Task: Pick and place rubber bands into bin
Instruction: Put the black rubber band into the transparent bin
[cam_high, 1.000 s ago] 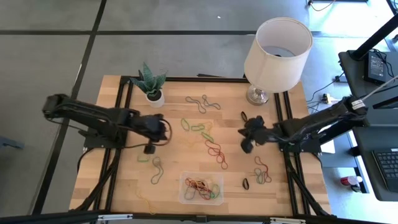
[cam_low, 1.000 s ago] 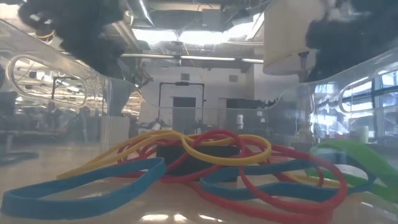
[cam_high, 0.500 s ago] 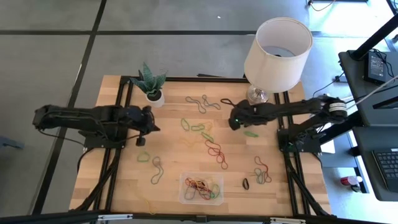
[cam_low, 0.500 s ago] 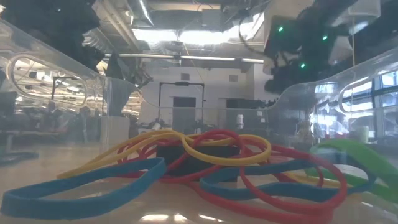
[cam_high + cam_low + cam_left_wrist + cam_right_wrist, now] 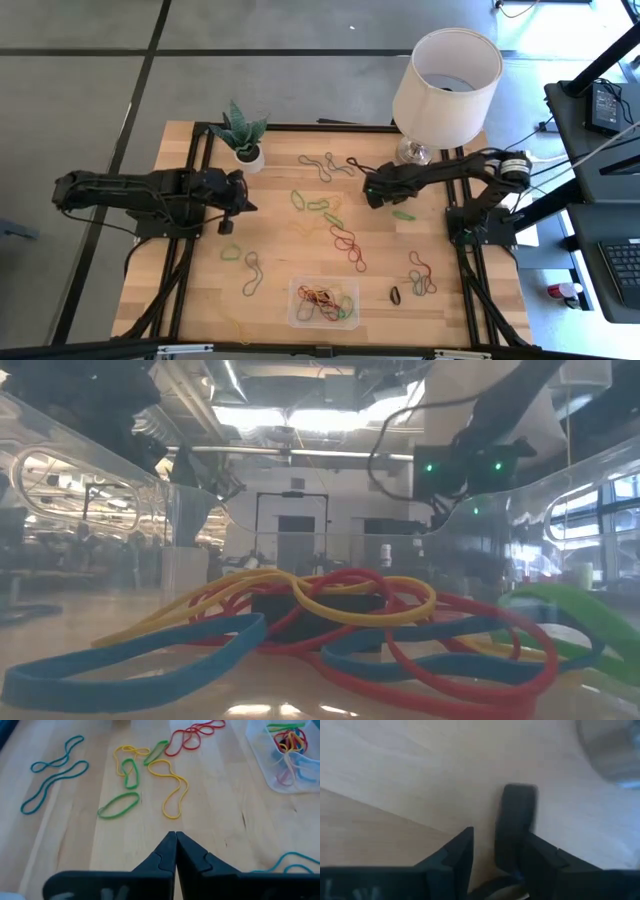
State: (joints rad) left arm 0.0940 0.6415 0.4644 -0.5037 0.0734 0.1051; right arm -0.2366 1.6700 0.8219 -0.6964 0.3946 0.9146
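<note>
1. Since half a second ago the right tool (image 5: 371, 192) has come down near the lamp base (image 5: 413, 152); its fingers stand parted around a black rubber band (image 5: 516, 822).
2. Loose rubber bands (image 5: 345, 243) lie scattered mid-worktop (image 5: 280, 290), others heaped inside the bin (image 5: 296, 316) at the near edge.
3. Left tool (image 5: 236, 200), clenched empty, hovers near the potted plant (image 5: 241, 135).
</note>
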